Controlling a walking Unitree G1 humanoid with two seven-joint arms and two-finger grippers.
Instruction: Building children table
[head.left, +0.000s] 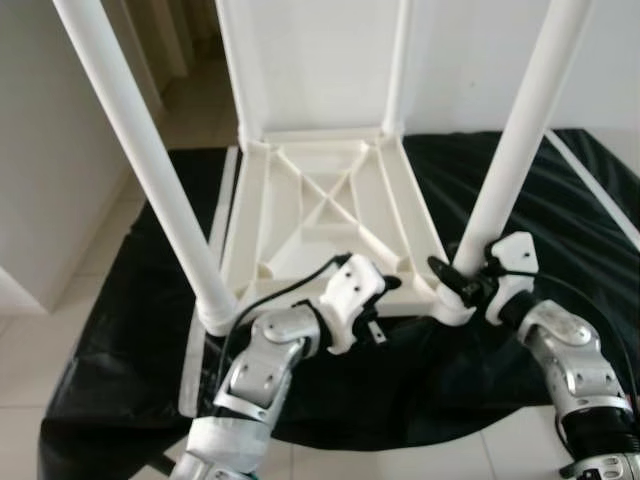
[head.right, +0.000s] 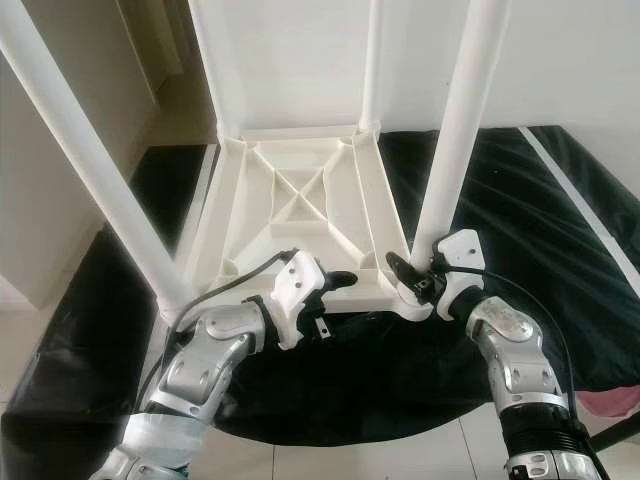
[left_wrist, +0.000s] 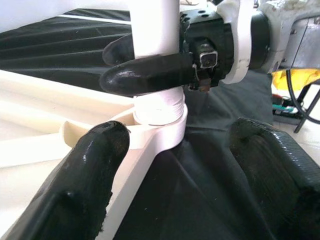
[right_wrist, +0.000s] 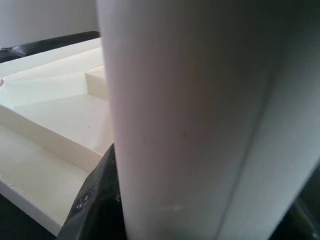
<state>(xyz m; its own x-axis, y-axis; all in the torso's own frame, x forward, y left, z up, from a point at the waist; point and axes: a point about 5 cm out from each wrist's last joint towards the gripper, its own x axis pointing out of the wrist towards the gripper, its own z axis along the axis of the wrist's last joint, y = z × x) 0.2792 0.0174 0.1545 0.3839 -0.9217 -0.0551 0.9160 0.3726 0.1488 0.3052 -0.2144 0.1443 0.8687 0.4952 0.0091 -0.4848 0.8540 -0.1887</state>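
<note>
Clamped around the base of the near-right white plastic tube leg (head.left: 520, 130), the right gripper (head.left: 462, 280) has its 2 black fingers closed on either side of the tube just above the threaded collar where the leg enters its corner socket; the left wrist view shows this grip plainly, with a finger (left_wrist: 150, 75) wrapped across the front of the tube. That leg belongs to the white moulded plastic children's table top (head.left: 330, 215), which lies upside down on a black cloth (head.left: 130, 330) spread over a work table above the pale tiled floor (head.left: 60, 370), its ribbed underside with a crossed brace facing up. 4 legs stand in the corner sockets: the near-left leg (head.left: 150, 160) rises steeply toward the camera, and the 2 far ones stand against the wall. The left gripper (head.left: 385, 300) rests at the near edge of the top between the 2 near legs, fingers apart and holding nothing, its tips close to the socket the right gripper is working at. As a judgement, the table is light and stiff but hollow and smooth, so the tube could slip under a twisting grip; holding low near the collar gives the surest purchase for seating it, while pressing the ribbed frame would keep the light top from turning or sliding on the cloth.
</note>
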